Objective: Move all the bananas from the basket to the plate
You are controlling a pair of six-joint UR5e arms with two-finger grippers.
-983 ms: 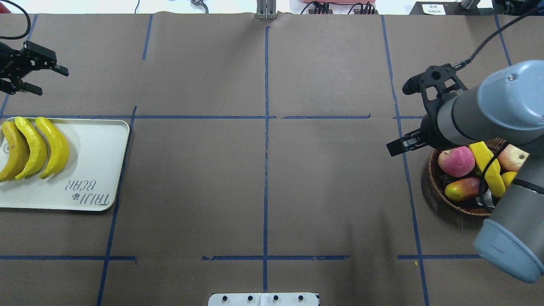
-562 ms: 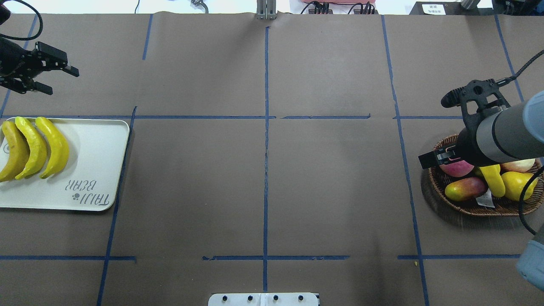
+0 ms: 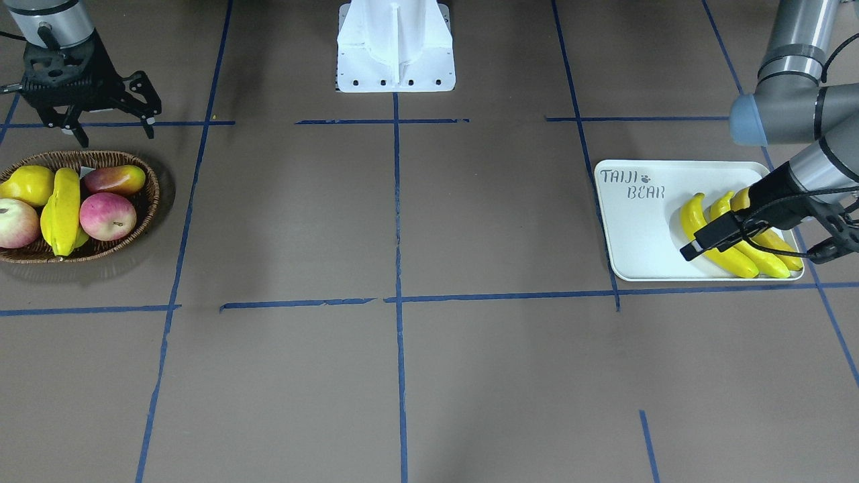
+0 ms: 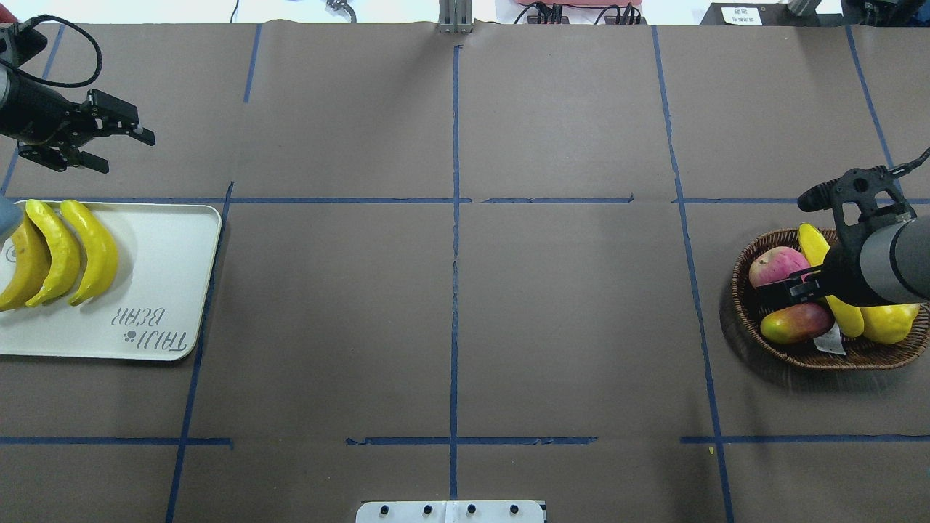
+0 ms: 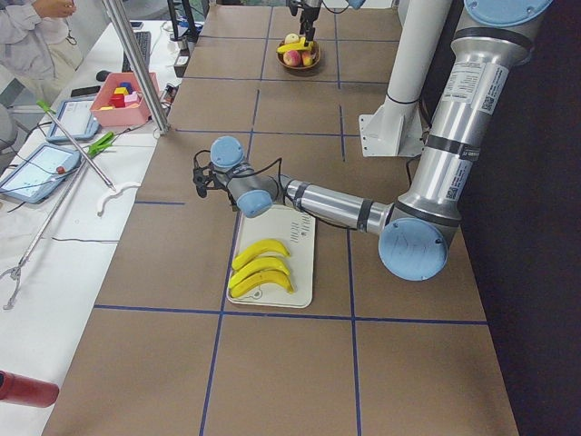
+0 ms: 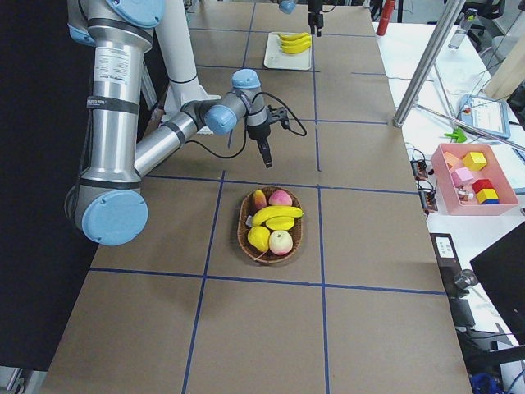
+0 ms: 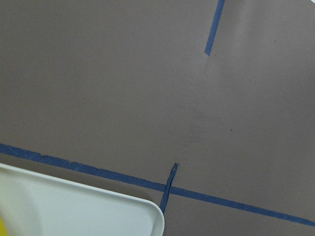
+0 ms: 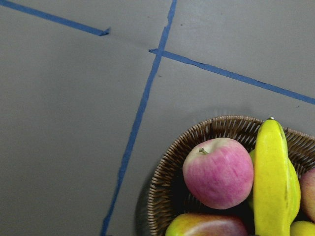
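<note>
Step in hand: fetching the last banana [image 3: 65, 211], which lies in the basket [image 3: 153, 194] against an apple [image 3: 107, 216]. Three bananas [image 4: 62, 250] lie on the plate [image 4: 163, 283].

- Right tool [image 3: 115, 134]: spread, empty, over the table by the basket's rim.
- Left tool [image 4: 127, 154]: spread, empty, near the plate.
- Next move: centre over the banana and descend clear of the rim.
- Open room: the plate is bare beside the third banana.

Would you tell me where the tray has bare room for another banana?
The off-white rectangular tray is bare between the three glossy yellow bananas and its rim toward the table's centre; the bananas' end is crowded.
</note>
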